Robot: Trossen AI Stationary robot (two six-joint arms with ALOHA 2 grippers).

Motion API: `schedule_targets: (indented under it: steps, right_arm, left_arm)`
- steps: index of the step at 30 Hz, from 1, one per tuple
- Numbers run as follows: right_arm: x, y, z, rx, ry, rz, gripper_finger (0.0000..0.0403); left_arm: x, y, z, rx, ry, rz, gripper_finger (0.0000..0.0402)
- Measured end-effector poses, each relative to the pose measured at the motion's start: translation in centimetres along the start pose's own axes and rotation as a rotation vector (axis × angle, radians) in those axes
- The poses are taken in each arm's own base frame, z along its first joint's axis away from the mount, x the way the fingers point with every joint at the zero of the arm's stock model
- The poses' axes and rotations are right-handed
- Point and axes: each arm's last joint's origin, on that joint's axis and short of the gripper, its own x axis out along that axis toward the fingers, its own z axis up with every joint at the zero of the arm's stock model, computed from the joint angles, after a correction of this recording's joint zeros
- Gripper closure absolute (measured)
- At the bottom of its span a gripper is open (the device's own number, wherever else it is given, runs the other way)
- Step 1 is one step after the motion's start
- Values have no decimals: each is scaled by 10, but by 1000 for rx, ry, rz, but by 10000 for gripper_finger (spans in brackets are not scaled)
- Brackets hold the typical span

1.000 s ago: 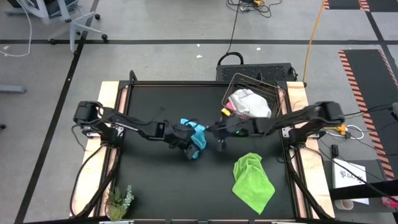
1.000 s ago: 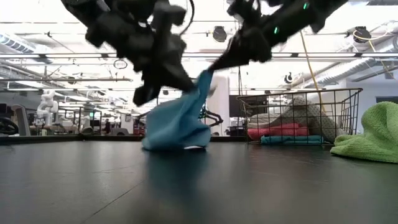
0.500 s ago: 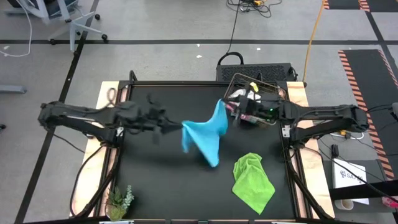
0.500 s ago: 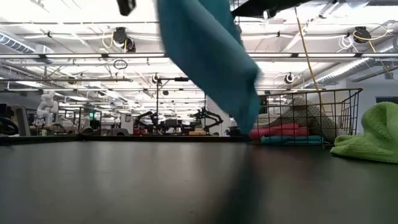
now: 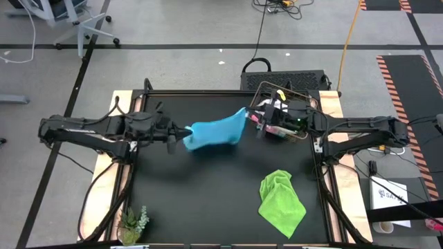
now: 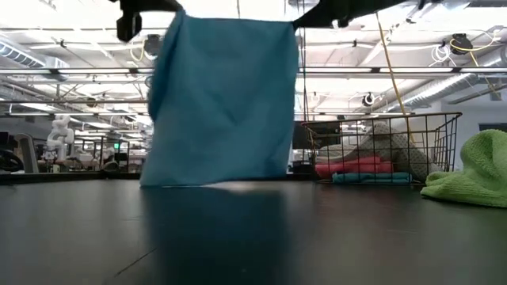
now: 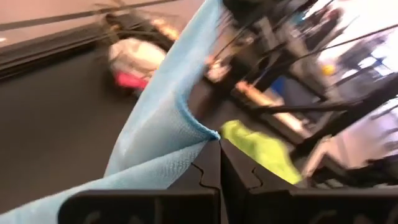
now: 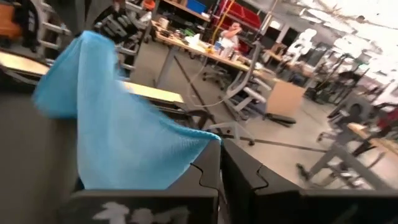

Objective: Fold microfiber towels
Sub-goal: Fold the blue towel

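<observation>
As we look straight down, our left hand [image 5: 181,134] and right hand [image 5: 250,117] each pinch a corner of the light blue microfiber towel [image 5: 214,131], stretched between them above the black desk [image 5: 180,200], with the lime green towel [image 5: 281,200] at five o'clock and the wire basket [image 5: 304,104] at two o'clock. At desk level, the blue towel [image 6: 218,99] hangs flat, its lower edge near the desk. From each wrist, closed fingers clamp a towel corner [image 7: 186,121] [image 8: 134,140].

Apart from a few letters on a white sheet, no text, label, brand, number or sign could be read on anything in these views. The flat white sheet [image 5: 389,195] on the floor right of the table carried dark print only partly readable, roughly "SAT".
</observation>
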Motion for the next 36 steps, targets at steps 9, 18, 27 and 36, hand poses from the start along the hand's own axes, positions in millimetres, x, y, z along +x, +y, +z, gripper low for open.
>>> schedule_targets:
  steps: [9, 18, 27, 36]
  right_arm:
    - [28, -23, -16, -68, -42, -19, 403]
    - [37, -56, -32, -50, -34, -118, 403]
    - [34, -74, -30, 41, -120, -134, 403]
    - [36, -58, -36, 110, -41, -7, 403]
  left_arm:
    - [3, 32, 7, 63, 65, 135, 401]
    - [-1, 65, 27, 102, 30, 220, 401]
    - [-8, 89, 45, 115, -39, 214, 401]
    - [-9, 94, 42, 79, 37, 149, 401]
